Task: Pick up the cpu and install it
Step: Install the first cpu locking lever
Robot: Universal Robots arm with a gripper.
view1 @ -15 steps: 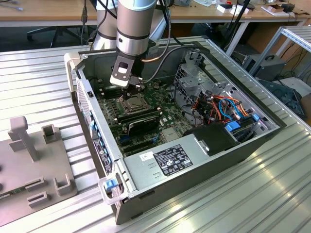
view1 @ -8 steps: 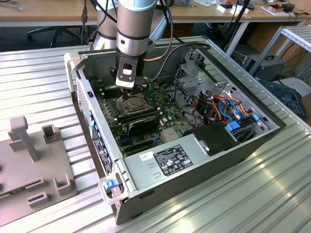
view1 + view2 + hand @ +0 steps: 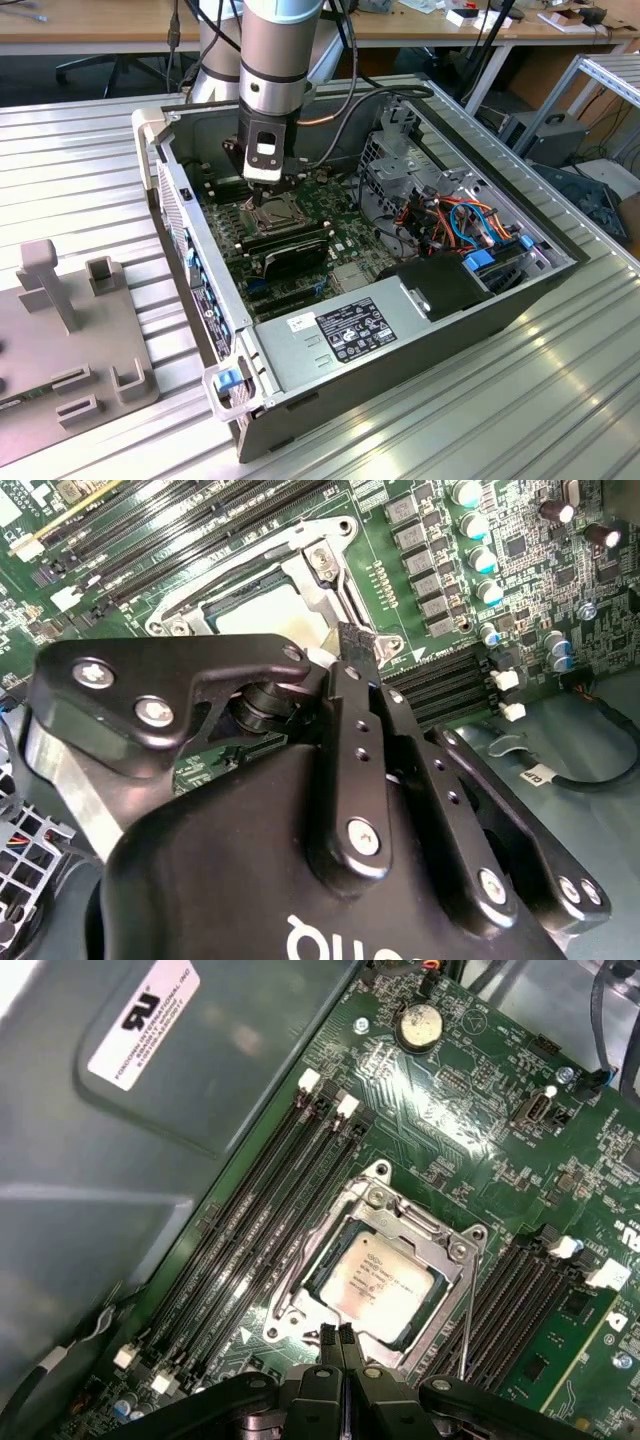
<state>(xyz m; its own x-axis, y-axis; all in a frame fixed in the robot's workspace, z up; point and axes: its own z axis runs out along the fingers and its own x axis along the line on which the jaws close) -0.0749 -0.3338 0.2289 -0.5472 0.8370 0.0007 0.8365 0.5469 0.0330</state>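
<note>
The cpu [image 3: 385, 1285] is a pale grey-tan square lying flat inside the open socket frame [image 3: 372, 1200] on the green motherboard [image 3: 470, 1090]. Its pale face [image 3: 255, 610] also shows in the second wrist view, partly hidden behind the black linkage. My gripper [image 3: 338, 1337] hangs just beside the socket's edge with its two fingertips [image 3: 327, 1336] pressed together and nothing between them. In the exterior view my gripper [image 3: 262, 196] reaches down into the open computer case, right above the socket [image 3: 272, 216]. In the second wrist view my gripper [image 3: 355, 638] points at the socket frame's corner.
Black memory slots [image 3: 260, 1220] run along both sides of the socket. The case wall [image 3: 180, 210], a drive cage [image 3: 400, 150], bundled cables [image 3: 450, 220] and the power supply [image 3: 350, 330] crowd the case. A grey fixture plate [image 3: 70, 330] lies at the exterior view's left.
</note>
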